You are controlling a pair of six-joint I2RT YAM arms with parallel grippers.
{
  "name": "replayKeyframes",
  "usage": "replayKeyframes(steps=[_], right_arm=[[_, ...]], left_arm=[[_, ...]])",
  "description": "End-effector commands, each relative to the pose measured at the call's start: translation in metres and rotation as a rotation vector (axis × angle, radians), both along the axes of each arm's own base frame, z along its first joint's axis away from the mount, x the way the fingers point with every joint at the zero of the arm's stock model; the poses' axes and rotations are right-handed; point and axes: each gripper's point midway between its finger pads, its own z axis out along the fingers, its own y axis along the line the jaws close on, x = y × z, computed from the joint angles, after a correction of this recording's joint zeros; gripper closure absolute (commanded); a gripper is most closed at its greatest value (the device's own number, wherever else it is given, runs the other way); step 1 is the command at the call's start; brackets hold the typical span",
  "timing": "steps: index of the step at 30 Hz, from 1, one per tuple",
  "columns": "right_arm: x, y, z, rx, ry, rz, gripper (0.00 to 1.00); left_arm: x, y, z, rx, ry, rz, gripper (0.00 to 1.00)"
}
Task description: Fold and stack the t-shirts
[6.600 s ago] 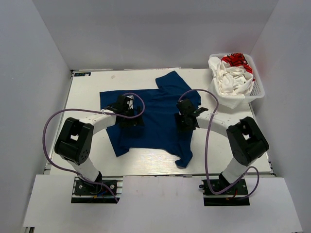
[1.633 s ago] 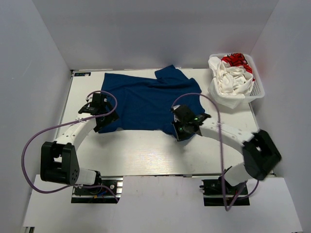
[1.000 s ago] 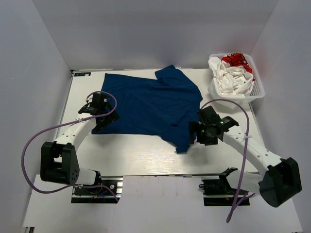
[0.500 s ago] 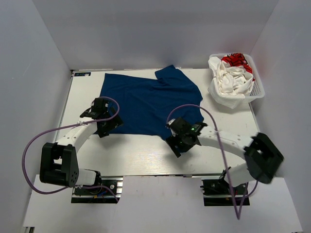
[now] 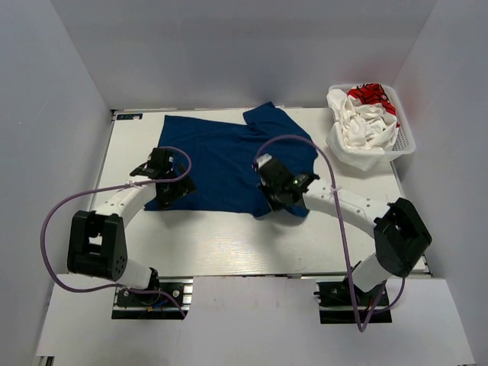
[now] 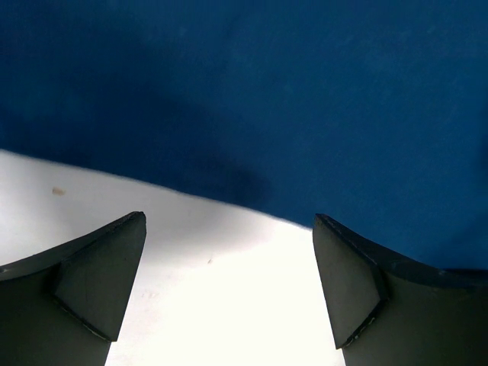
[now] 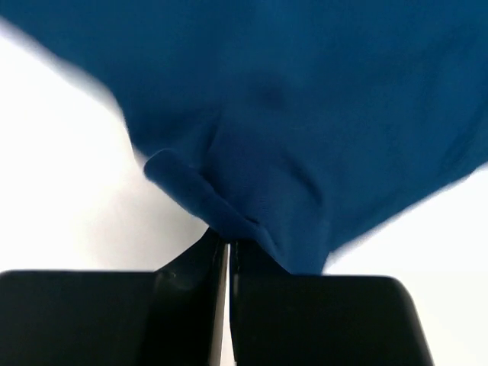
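The royal blue t-shirt (image 5: 221, 156) lies spread on the white table (image 5: 229, 244), with one sleeve at the back. My right gripper (image 5: 273, 200) is shut on a bunched fold of its lower right hem. In the right wrist view the fingers (image 7: 191, 267) pinch blue cloth (image 7: 305, 114) at the right gripper (image 7: 229, 242). My left gripper (image 5: 174, 191) stands open at the shirt's lower left edge. In the left wrist view the left gripper (image 6: 229, 252) has bare table between its fingers (image 6: 99, 274) and the blue hem (image 6: 267, 99) just ahead. The white t-shirt with red print (image 5: 364, 118) is crumpled in the basket.
A white mesh basket (image 5: 409, 143) stands at the back right corner of the table. White walls close in the back and both sides. Purple cables loop over both arms.
My right gripper went from open to shut on the blue shirt's lower right hem and lifted it. My left gripper shifted slightly left along the hem, still open.
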Motion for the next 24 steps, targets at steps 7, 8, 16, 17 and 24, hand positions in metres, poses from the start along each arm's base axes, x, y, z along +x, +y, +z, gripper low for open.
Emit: replayKeyframes(steps=[7, 8, 16, 17, 24], right_arm=[[0.171, 0.027, 0.043, 0.073, -0.187, -0.346, 1.00], [0.189, 0.026, 0.056, 0.093, -0.209, -0.398, 0.87], [0.186, 0.033, 0.061, 0.227, -0.193, -0.314, 0.11], [0.193, 0.036, 0.075, 0.279, -0.238, -0.312, 0.11], [0.206, 0.053, 0.040, 0.304, -0.119, -0.314, 0.16]], left_arm=[[0.044, 0.003, 0.024, 0.032, -0.051, -0.013, 0.00], [0.044, 0.006, 0.024, 0.047, -0.038, -0.006, 0.00], [0.054, 0.014, 0.025, 0.092, -0.058, 0.020, 0.00], [0.054, 0.014, 0.025, 0.092, -0.059, 0.020, 0.00], [0.061, 0.027, 0.019, 0.166, -0.031, 0.053, 0.00]])
